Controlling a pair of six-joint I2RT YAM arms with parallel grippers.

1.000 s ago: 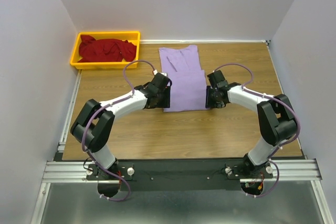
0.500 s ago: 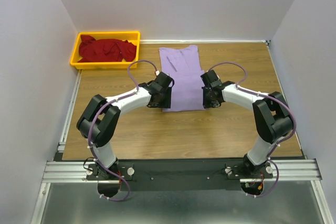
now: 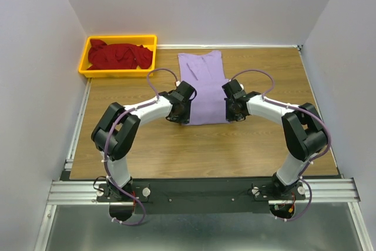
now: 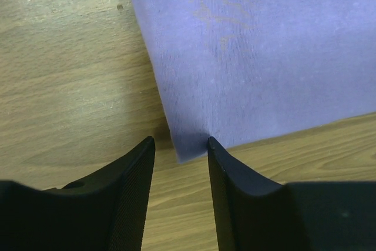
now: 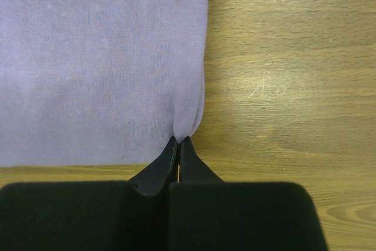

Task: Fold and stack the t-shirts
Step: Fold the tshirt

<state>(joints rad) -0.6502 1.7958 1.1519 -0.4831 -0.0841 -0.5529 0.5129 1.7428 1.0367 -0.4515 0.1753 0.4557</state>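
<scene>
Both arms have drawn inward since a sec ago. Wood table (image 3: 205,151), pale walls (image 3: 205,4). L gripper (image 4: 179,142) is low, jaws apart astride near-left corner of lavender shirt (image 3: 202,86). R gripper (image 5: 178,140) is pinched on near-right corner. Shirt lies flat mid-table. Yellow bin (image 3: 120,38), far left, holds red shirt (image 3: 120,55).

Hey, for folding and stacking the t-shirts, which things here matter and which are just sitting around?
Part of the job:
lavender t-shirt, laid out
dark red t-shirt, crumpled
right hand, pinching a near corner of the lavender one
left hand, open around the other near corner

Just there:
yellow bin, holding the red shirt
wooden table
</scene>
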